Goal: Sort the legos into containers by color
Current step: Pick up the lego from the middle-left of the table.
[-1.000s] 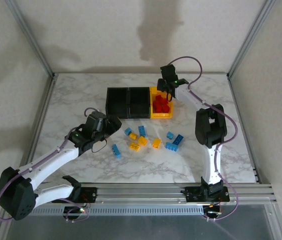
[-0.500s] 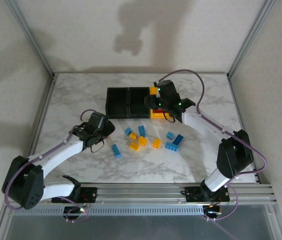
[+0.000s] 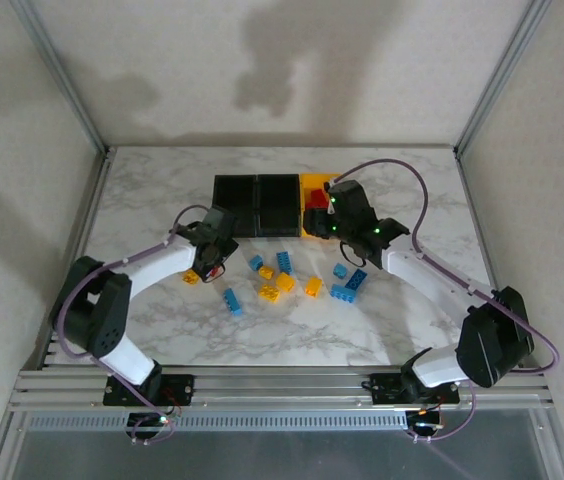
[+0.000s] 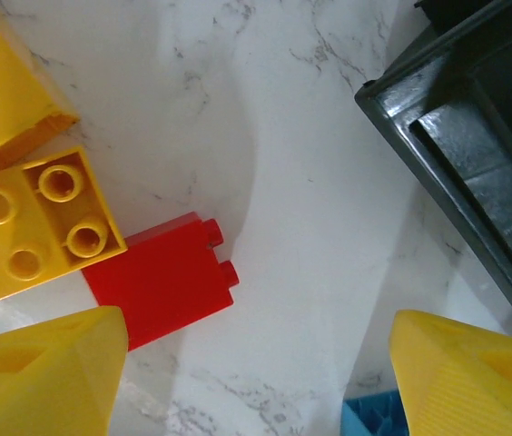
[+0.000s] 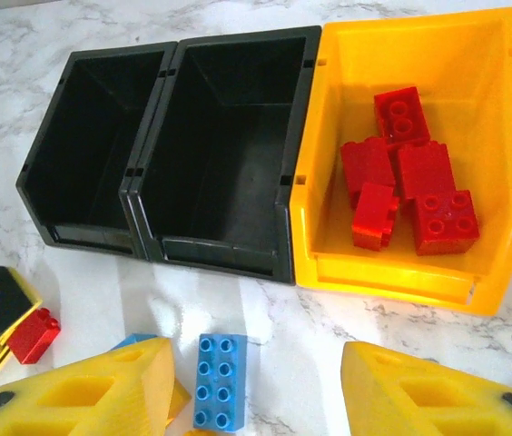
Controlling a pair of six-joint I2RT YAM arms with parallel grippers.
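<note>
red legos (image 5: 406, 173) sit in yellow bin (image 5: 392, 275)

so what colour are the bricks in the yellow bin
Red; the bricks in the yellow bin show best in the right wrist view.

Between the left fingers (image 4: 38, 372), close to the left-hand one: side-lying brick (image 4: 161, 277), touching studs-up brick (image 4: 29, 227) on its left. Left bin (image 4: 474, 136) beyond the right-hand finger, edge brick (image 4: 374, 420) just inside it. Beyond the right fingers (image 5: 83, 400): three bins side by side, touching. Middle bin (image 5: 238, 118) sits centre, and right bin (image 5: 392, 54) has five bricks (image 5: 410, 177) inside. Long brick (image 5: 218, 377) between the right fingers, before the middle bin.
</note>
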